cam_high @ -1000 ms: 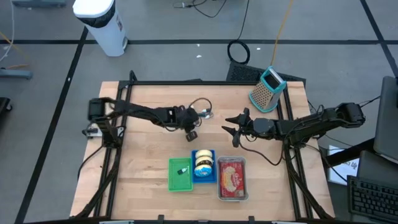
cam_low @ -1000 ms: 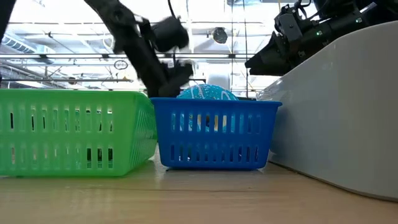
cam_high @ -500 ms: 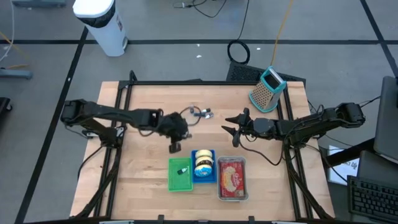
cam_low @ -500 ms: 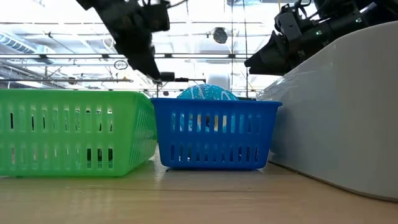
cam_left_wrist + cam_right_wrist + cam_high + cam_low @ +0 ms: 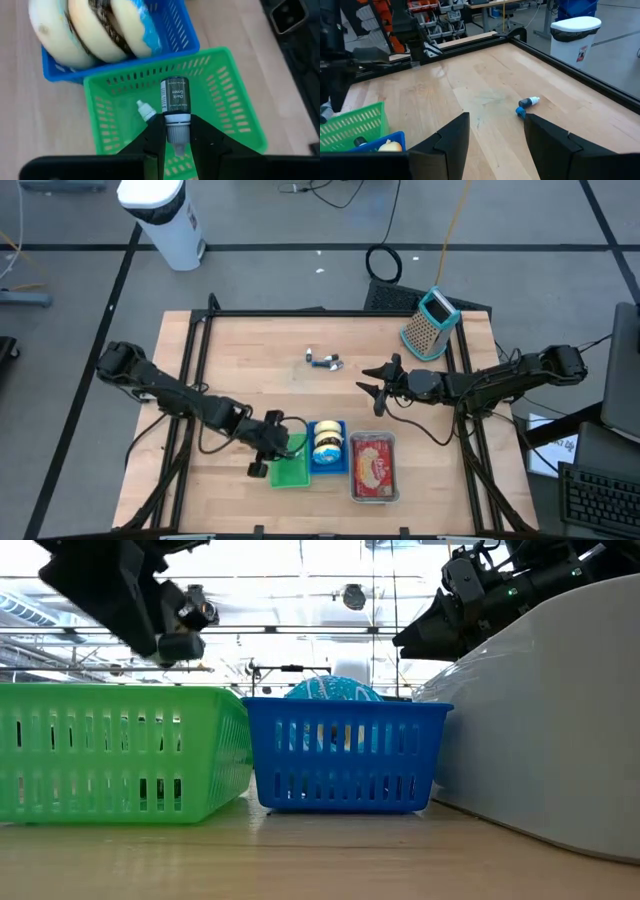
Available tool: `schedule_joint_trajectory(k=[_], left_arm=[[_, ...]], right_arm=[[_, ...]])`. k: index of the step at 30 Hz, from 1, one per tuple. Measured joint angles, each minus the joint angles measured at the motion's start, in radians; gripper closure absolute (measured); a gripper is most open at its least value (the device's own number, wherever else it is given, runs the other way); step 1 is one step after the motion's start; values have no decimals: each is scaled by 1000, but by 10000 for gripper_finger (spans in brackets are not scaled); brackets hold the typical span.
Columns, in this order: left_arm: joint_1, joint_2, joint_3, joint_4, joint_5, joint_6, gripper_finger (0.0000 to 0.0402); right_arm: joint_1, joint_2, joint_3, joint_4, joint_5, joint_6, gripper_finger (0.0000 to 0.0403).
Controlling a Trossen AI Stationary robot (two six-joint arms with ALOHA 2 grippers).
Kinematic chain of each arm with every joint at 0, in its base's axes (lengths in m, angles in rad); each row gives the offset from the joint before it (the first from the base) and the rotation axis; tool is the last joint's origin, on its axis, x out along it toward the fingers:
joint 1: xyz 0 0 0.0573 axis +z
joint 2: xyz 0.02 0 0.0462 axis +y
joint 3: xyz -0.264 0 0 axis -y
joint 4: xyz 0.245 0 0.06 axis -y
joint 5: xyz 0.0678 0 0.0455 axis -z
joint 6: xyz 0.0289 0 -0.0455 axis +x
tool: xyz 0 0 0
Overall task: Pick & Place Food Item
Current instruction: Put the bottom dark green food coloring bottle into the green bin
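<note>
My left gripper [image 5: 177,144] hangs over the green basket [image 5: 291,463], shut on a small dark bottle [image 5: 175,100] with a grey cap. A smaller white-tipped bottle [image 5: 146,111] lies on the basket's floor. Beside it the blue basket [image 5: 327,448] holds round doughnut-like items [image 5: 95,25]. A small blue bottle [image 5: 322,361] lies on its side on the wood at the far middle. My right gripper [image 5: 372,390] hovers open above the table's right half, with nothing between its fingers. My left gripper pinches the dark bottle's grey cap end [image 5: 177,131] between its two fingers [image 5: 155,140]. The fingers slant down from the table's left side, and the bottle's body sticks out past the fingertips in line with them. The bottle hangs clear above the green basket's floor.
A clear tray with a red package [image 5: 374,467] stands right of the blue basket. A metal grater [image 5: 430,323] is at the far right corner. A black frame [image 5: 300,311] rims the table. Bare wood lies between the baskets and the blue bottle.
My left gripper has swung from the table's middle toward the near edge and the left, carrying the dark bottle, and now tips more steeply down over the green basket. The blue bottle stays where it lay.
</note>
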Motion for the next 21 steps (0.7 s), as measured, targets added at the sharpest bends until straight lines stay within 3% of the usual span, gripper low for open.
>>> schedule_joint_trajectory(k=[8, 21], left_arm=[[-17, 0, -110, 130, -17, -187, 335], [51, 0, -125, 131, 12, -267, 296]], right_arm=[[0, 0, 0, 0, 0, -1, 222], [0, 0, 0, 0, -1, -45, 222]])
